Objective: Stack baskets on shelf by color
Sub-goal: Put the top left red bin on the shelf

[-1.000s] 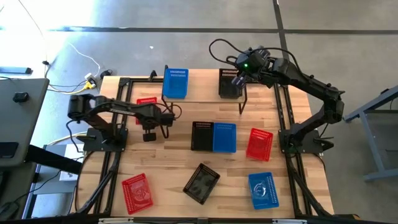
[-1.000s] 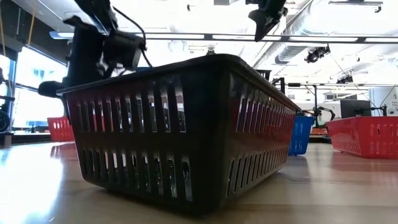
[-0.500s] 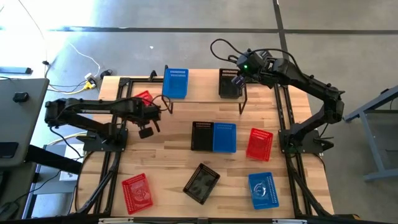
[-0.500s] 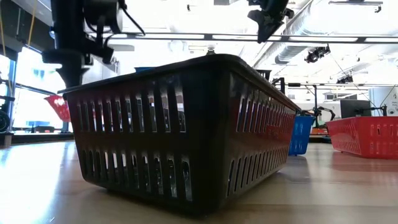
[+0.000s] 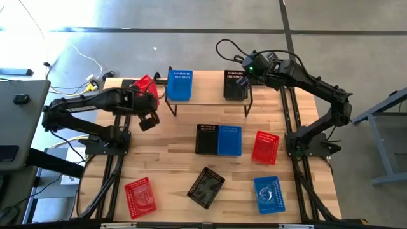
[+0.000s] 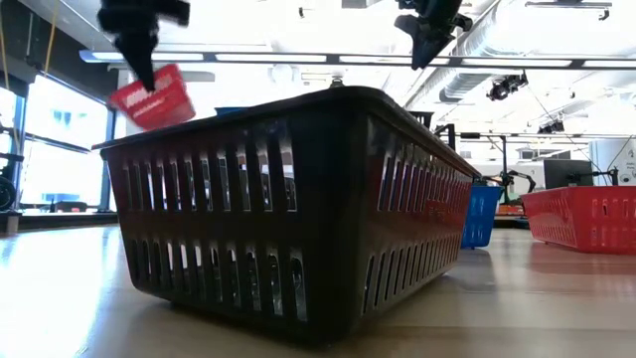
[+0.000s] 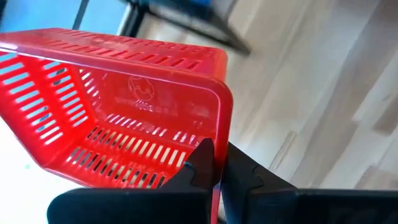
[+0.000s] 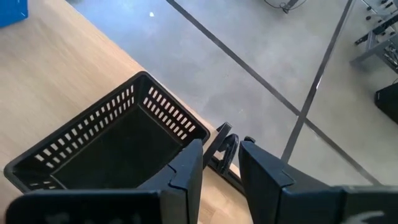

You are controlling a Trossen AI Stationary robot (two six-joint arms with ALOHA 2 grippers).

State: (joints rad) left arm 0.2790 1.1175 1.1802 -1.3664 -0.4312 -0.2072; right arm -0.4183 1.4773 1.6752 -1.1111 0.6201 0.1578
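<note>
My left gripper is shut on a red basket and holds it in the air near the table's far left, beside the shelf. In the low view this red basket hangs tilted, high above the tabletop. A blue basket and a black basket stand on the shelf board. My right gripper is open above the far right corner of that black basket and touches nothing that shows. My left gripper pinches the rim of one side wall of the red basket, near a corner. One finger is inside the basket and the other outside. The fingers come from above. The basket is lifted clear and hangs tilted below them.
Loose on the tabletop lie a black basket touching a blue one, a red one to their right, and near the front edge a red, a black and a blue one.
My left gripper has risen and moved toward the table's far left corner, keeping its hold on the red basket. The basket has come up off the tabletop, tipped over, and now hangs tilted high in the air. The right arm has hardly moved.
</note>
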